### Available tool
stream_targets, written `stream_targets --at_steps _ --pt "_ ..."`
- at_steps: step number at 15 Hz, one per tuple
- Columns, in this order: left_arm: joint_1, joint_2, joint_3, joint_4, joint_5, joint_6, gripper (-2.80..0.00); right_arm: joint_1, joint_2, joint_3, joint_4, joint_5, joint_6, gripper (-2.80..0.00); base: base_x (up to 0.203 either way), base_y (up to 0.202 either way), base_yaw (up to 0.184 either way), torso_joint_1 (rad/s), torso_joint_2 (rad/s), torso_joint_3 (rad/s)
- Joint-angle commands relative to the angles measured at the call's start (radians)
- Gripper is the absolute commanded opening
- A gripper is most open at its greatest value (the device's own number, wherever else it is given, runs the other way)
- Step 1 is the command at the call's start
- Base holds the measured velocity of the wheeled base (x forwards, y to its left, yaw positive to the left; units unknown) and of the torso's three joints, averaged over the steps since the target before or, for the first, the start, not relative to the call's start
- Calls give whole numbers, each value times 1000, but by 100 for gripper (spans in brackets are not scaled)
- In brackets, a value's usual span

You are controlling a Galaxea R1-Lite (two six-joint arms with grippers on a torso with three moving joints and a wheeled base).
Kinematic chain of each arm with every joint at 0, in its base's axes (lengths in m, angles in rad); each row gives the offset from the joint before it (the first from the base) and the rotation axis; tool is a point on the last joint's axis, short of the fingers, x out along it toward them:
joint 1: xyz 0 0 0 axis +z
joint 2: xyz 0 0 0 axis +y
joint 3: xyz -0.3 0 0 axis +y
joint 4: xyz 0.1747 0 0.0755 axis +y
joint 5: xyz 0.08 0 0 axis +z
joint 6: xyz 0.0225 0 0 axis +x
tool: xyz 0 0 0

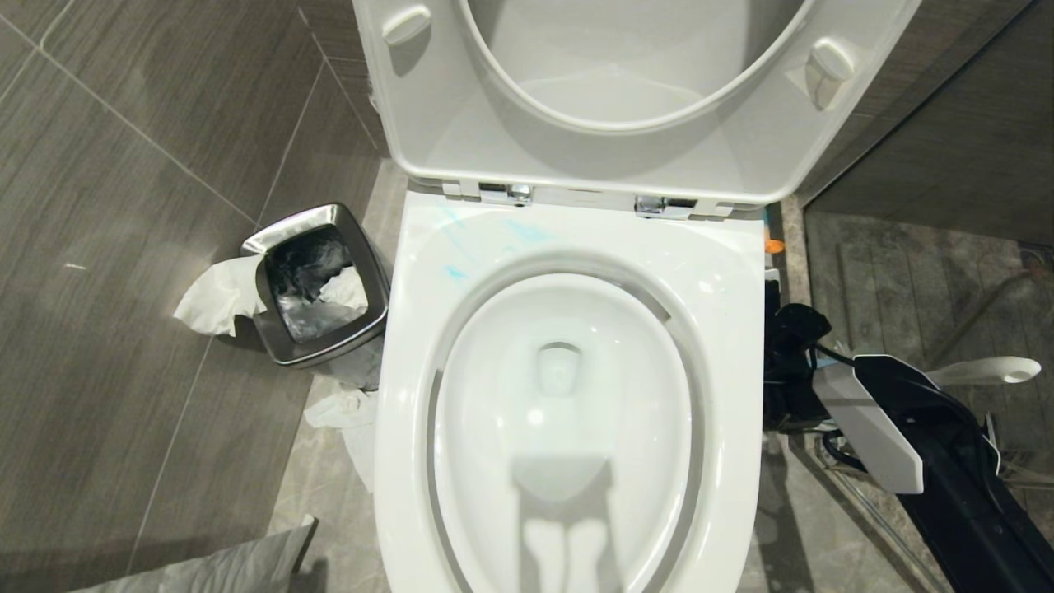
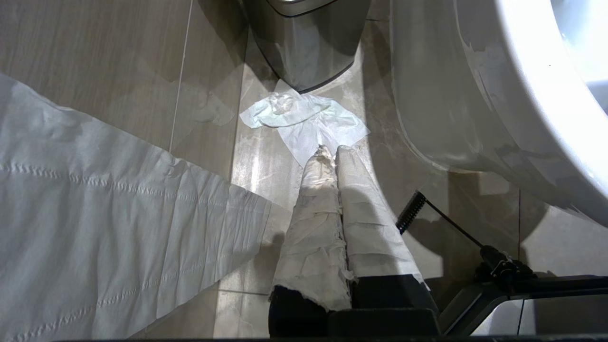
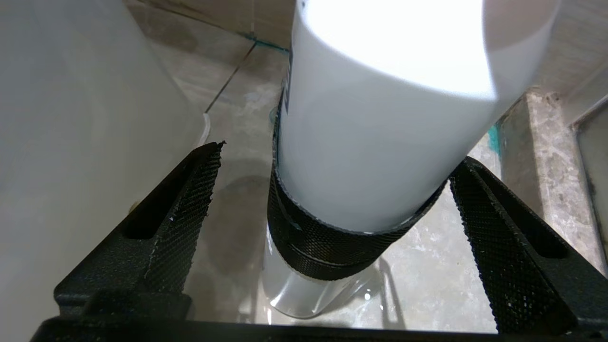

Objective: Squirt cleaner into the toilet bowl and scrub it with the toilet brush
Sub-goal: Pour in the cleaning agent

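The toilet bowl (image 1: 412, 371) fills the middle of the head view, seat and lid raised. Faint turquoise smears of cleaner (image 1: 455, 272) mark its back left rim. To the right of the bowl my right gripper (image 1: 790, 333) is low by the floor. In the right wrist view this gripper (image 3: 339, 156) is open, and its black fingers (image 3: 190, 204) flank a white bottle (image 3: 380, 142) with a black knurled band, apart from it. The toilet brush handle (image 1: 988, 372) shows just beyond that arm. My left gripper (image 2: 335, 151), fingers wrapped in white, is shut and empty above the floor.
A square steel waste bin (image 1: 321, 284) stands left of the bowl with tissue (image 1: 218, 296) hanging over its edge. More tissue (image 2: 304, 123) lies on the floor by the bin (image 2: 304, 47). A long paper sheet (image 2: 95, 213) hangs nearby. The bowl's outer wall (image 3: 71, 118) is close to the right gripper.
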Motion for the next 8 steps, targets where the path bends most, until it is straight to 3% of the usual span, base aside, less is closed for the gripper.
stream_targets --at_steps 1,5,6,7,8 --pt "0 2 2 0 0 0 -280 0 -5 -1 -6 3 -1 0 0 0 0 0 0 0" --pt "0 2 2 0 0 0 -280 2 -3 -2 -8 4 -1 0 0 0 0 0 0 0" --pt "0 2 2 0 0 0 -280 2 -3 0 -9 4 -1 -202 0 0 0 0 0 0" --pt "0 2 2 0 0 0 -280 2 -3 -2 -9 3 -1 -280 0 0 0 0 0 0" --pt "0 2 2 0 0 0 -280 2 -3 -1 -9 4 -1 -280 0 0 0 0 0 0"
